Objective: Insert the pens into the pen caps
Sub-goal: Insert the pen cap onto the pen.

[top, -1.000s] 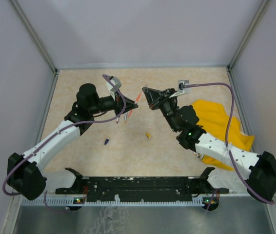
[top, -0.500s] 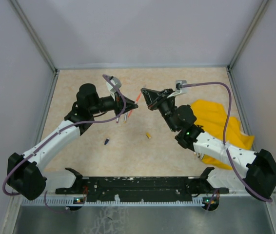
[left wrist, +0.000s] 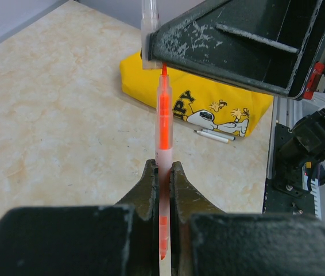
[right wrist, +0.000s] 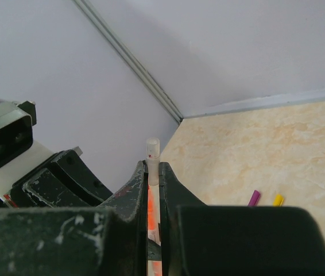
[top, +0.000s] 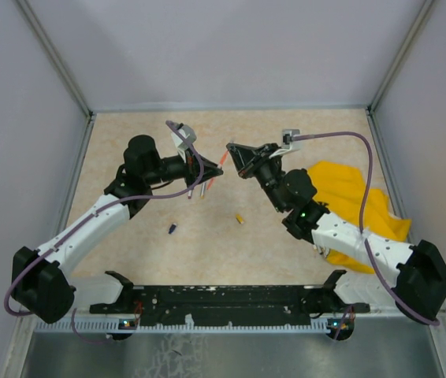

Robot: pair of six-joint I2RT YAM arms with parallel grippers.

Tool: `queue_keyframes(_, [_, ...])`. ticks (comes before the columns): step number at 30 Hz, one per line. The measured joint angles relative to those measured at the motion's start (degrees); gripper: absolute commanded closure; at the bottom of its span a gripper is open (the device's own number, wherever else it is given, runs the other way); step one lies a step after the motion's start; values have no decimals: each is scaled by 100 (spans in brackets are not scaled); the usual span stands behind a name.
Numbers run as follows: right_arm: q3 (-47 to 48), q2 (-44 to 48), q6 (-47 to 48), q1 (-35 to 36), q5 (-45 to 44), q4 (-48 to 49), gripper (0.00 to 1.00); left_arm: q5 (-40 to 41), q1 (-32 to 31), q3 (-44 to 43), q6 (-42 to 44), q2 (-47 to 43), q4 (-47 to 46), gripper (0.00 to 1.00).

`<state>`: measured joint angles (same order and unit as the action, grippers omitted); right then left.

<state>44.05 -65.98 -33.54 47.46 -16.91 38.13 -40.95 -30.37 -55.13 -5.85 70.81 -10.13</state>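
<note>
Between the clenched fingers of your left gripper point(left wrist: 162, 172) sits the orange-cored translucent marker pen point(left wrist: 163, 121), its tip aimed at twelve o'clock in the left wrist view. Your right gripper point(right wrist: 152, 172) is likewise clamped, on the clear stubby plastic cap point(right wrist: 152, 150). Both are held in the air over the middle of the beige speckled bench point(top: 128, 134).

You look to be at the mating step for this pair. The tip sits right at the cap's mouth, seemingly a shade toward three o'clock of it, and I cannot tell whether it has entered. Two pens, one purple and one yellow, look capped. Loose on the bench lie a yellow cap point(right wrist: 278, 199) and a dark blue cap point(top: 172, 229), so most of the job is left.

Only the left wrist view shows the tip-to-mouth alignment, plus two thin pale pens point(left wrist: 217, 135) touching the printed yellow cloth point(left wrist: 208, 98) at its five o'clock edge. The right wrist view alone gives you the purple cap. The overhead view alone shows the blue one, at seven o'clock of the grippers.
</note>
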Motion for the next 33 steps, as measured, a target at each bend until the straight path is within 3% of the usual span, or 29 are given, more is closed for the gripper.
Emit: queue_keyframes(33, [-286, -138, 138, -2, 361, 474, 100, 39, 11, 55, 20, 0, 24, 100])
